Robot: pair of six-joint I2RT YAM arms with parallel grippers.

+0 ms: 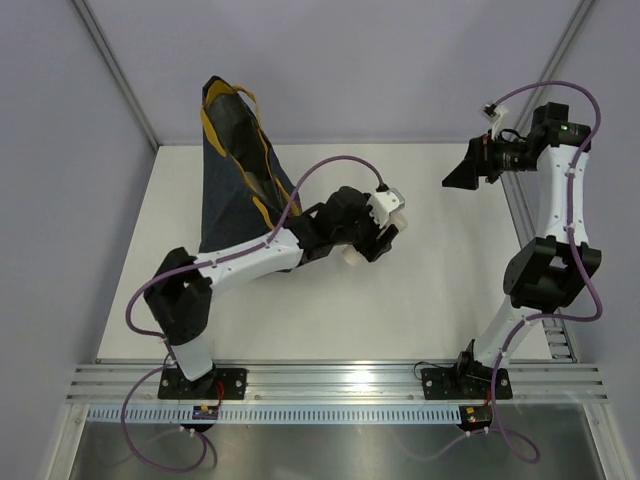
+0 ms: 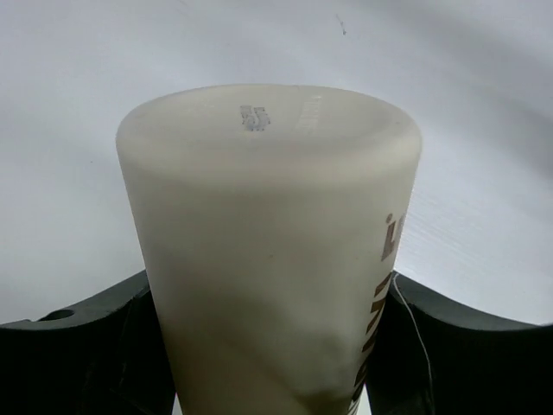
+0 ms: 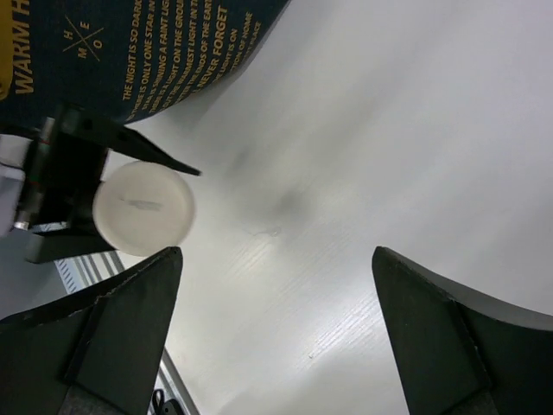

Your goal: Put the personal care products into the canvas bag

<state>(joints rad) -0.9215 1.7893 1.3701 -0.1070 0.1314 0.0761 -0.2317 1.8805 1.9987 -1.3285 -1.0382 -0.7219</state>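
While my left hand [image 1: 372, 243] is squeezing a cream-white round plastic bottle [image 2: 268, 225] near the tall navy canvas bag [image 1: 235, 180] with yellow handles, my right hand [image 3: 276, 259] is hanging wide open, empty. I am seeing no other bottles on the white table [image 1: 400, 310], so I am guessing this one is last.
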